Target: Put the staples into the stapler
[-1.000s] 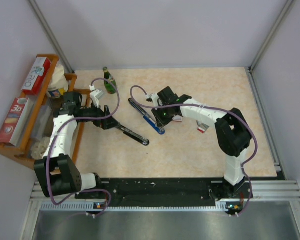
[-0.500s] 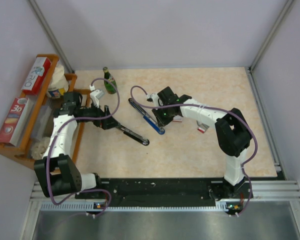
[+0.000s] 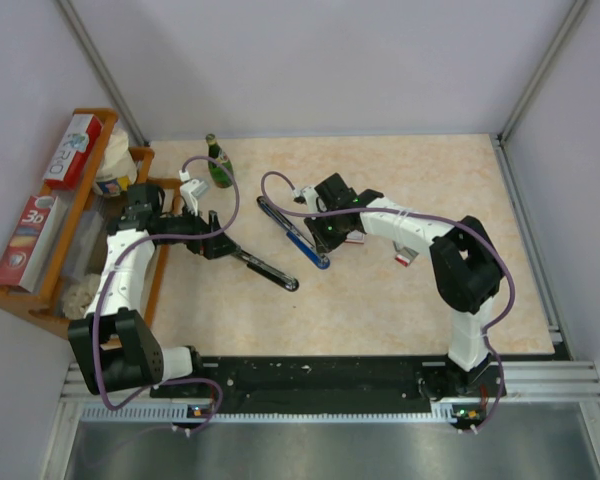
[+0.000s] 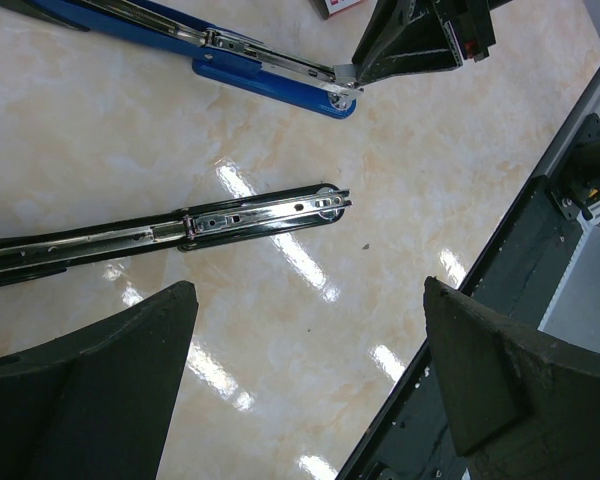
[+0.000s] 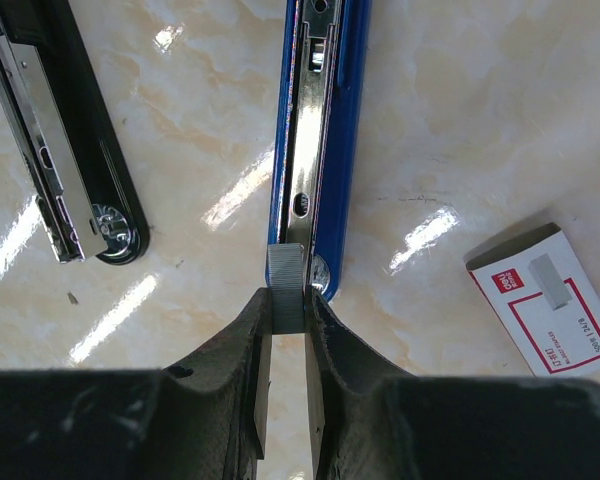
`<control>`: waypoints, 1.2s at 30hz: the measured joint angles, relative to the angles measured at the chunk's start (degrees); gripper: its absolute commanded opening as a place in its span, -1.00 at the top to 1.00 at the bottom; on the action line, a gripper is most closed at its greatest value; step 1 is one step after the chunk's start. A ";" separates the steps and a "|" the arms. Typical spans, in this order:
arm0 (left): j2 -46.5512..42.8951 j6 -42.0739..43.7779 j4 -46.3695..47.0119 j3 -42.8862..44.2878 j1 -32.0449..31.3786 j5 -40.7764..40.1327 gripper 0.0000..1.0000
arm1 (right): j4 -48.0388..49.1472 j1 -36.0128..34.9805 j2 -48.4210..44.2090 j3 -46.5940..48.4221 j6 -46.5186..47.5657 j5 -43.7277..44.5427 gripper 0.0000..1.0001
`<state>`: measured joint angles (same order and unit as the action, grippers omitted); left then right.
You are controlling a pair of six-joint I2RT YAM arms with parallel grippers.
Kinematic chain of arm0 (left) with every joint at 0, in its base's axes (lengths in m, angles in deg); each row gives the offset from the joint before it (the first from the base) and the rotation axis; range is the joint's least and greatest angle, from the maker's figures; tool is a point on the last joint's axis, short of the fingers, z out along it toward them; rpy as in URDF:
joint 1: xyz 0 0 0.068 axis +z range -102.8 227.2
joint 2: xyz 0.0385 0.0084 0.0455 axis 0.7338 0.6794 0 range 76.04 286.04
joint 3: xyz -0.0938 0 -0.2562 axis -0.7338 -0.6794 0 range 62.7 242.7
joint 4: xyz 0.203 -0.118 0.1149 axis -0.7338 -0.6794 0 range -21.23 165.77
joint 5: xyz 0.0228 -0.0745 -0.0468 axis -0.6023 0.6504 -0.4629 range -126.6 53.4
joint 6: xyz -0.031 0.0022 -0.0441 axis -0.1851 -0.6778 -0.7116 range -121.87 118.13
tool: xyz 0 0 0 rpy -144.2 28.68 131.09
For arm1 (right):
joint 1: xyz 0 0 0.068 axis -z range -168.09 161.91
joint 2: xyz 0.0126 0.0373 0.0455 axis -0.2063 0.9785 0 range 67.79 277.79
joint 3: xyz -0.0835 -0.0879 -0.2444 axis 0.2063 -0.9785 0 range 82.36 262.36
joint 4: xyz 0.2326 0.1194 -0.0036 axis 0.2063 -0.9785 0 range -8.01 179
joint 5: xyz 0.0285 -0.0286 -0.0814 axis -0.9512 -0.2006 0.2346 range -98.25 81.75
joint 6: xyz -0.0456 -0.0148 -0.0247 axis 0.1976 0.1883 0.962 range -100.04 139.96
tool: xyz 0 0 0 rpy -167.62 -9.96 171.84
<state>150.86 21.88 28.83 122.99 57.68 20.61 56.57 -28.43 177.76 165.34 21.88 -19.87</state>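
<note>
A blue stapler (image 5: 320, 130) lies opened flat on the table, its metal channel facing up. My right gripper (image 5: 287, 300) is shut on a short grey strip of staples (image 5: 286, 285), held at the near end of that channel. The white staples box (image 5: 545, 300) with its red label lies just right of it. A black stapler (image 3: 265, 270) lies opened too, its shiny rail (image 4: 230, 218) ahead of my left gripper (image 4: 308, 290). That gripper hovers wide open over the table with nothing between its fingers. From above, the right gripper (image 3: 323, 235) sits over the blue stapler (image 3: 290, 228).
A wooden rack (image 3: 70, 235) with boxes and packets stands at the left edge. A green bottle (image 3: 218, 162) stands at the back left. A small red and white thing (image 3: 405, 258) lies beside the right arm. The black base rail (image 3: 320, 375) runs along the front.
</note>
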 measured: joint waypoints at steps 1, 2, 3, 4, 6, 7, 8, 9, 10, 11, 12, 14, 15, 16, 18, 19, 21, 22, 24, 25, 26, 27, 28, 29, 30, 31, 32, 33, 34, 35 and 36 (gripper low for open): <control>0.00 0.00 0.00 0.00 0.00 0.00 -0.97 | 0.02 0.00 0.02 0.00 0.00 0.00 0.68; 0.00 0.00 0.02 0.00 0.00 0.00 -0.97 | 0.00 0.00 0.04 0.00 0.00 0.00 0.68; 0.00 -0.02 0.00 0.00 0.00 0.00 -0.97 | -0.02 0.00 0.07 0.00 0.02 0.00 0.68; 0.00 -0.02 0.00 0.00 0.00 0.00 -0.97 | -0.02 0.00 0.07 0.00 0.02 0.00 0.68; 0.00 0.00 0.09 0.00 0.07 0.20 -0.97 | -0.02 0.00 0.07 0.00 0.02 0.00 0.68; 0.00 0.00 0.15 -0.02 0.13 0.31 -0.98 | -0.02 0.00 0.09 0.00 0.02 0.02 0.68; 0.00 0.00 0.22 -0.02 0.22 0.39 -0.97 | -0.02 0.00 0.09 0.00 0.02 0.02 0.68; 0.00 0.00 0.22 -0.02 0.31 0.42 -0.98 | -0.02 0.00 0.11 0.00 0.02 0.04 0.69; 0.00 0.00 0.22 -0.02 0.37 0.44 -0.97 | 0.00 0.00 0.13 0.00 0.02 0.07 0.68; 0.00 0.00 0.22 -0.02 0.42 0.44 -0.97 | -0.02 0.02 0.17 0.00 0.02 0.09 0.68; 0.00 0.00 0.22 -0.02 0.44 0.44 -0.98 | -0.02 0.02 0.26 0.00 0.02 0.13 0.69; 0.04 0.00 0.22 -0.02 0.44 0.46 -0.97 | -0.07 0.07 0.37 -0.02 0.00 0.26 0.69; 0.09 0.00 0.22 -0.02 0.44 0.44 -0.98 | -0.11 0.07 0.37 -0.02 0.00 0.31 0.69; 0.09 0.00 0.22 -0.02 0.44 0.46 -0.97 | -0.09 0.07 0.37 -0.02 0.02 0.37 0.69; 0.09 0.00 0.24 -0.09 0.44 0.46 -0.97 | -0.09 0.07 0.37 -0.02 0.00 0.39 0.69; 0.09 0.00 0.24 -0.11 0.44 0.46 -0.97 | -0.09 0.07 0.37 -0.02 0.00 0.42 0.69; 0.11 0.00 0.24 -0.13 0.44 0.46 -0.97 | -0.07 0.07 0.37 -0.02 0.00 0.50 0.69; 0.09 0.00 0.24 -0.13 0.44 0.46 -0.97 | -0.09 0.09 0.37 -0.02 0.00 0.63 0.69; 0.09 0.00 0.24 -0.15 0.44 0.46 -0.97 | -0.09 0.09 0.37 -0.02 0.02 0.66 0.69; 0.09 0.00 0.24 -0.15 0.44 0.46 -0.98 | -0.09 0.09 0.37 0.00 0.00 0.70 0.69; 0.11 0.00 0.24 -0.17 0.44 0.46 -0.97 | -0.09 0.09 0.37 0.00 0.00 0.74 0.69; 0.11 0.00 0.24 -0.20 0.44 0.46 -0.97 | -0.09 0.09 0.37 -0.02 0.00 0.76 0.69; 0.11 0.00 0.24 -0.22 0.44 0.46 -0.97 | -0.09 0.09 0.37 -0.02 0.00 0.83 0.69; 0.09 0.00 0.24 -0.22 0.44 0.46 -0.97 | -0.09 0.09 0.37 0.00 0.00 0.87 0.69; 0.09 0.00 0.24 -0.22 0.44 0.46 -0.97 | -0.09 0.09 0.37 -0.02 0.00 0.94 0.69; 0.11 0.00 0.24 -0.22 0.44 0.46 -0.97 | -0.09 0.09 0.39 -0.02 0.00 1.05 0.69; 0.09 0.00 0.24 -0.22 0.44 0.48 -0.97 | -0.09 0.09 0.42 -0.02 0.00 1.07 0.70; 0.11 0.00 0.24 -0.22 0.44 0.46 -0.98 | -0.09 0.09 0.46 -0.02 0.00 1.20 0.69; 0.11 0.00 0.24 -0.22 0.44 0.46 -0.98 | -0.09 0.09 0.57 -0.02 0.00 1.29 0.69; 0.11 0.00 0.24 -0.22 0.44 0.46 -0.97 | -0.07 0.09 0.68 -0.02 0.00 1.40 0.69; 0.09 0.00 0.24 -0.22 0.44 0.46 -0.97 | -0.04 0.09 0.79 -0.02 0.00 1.46 0.69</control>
<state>150.95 21.88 29.07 122.77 58.12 21.06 56.53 -28.34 178.55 165.32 21.88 -18.40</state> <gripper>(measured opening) 0.987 0.163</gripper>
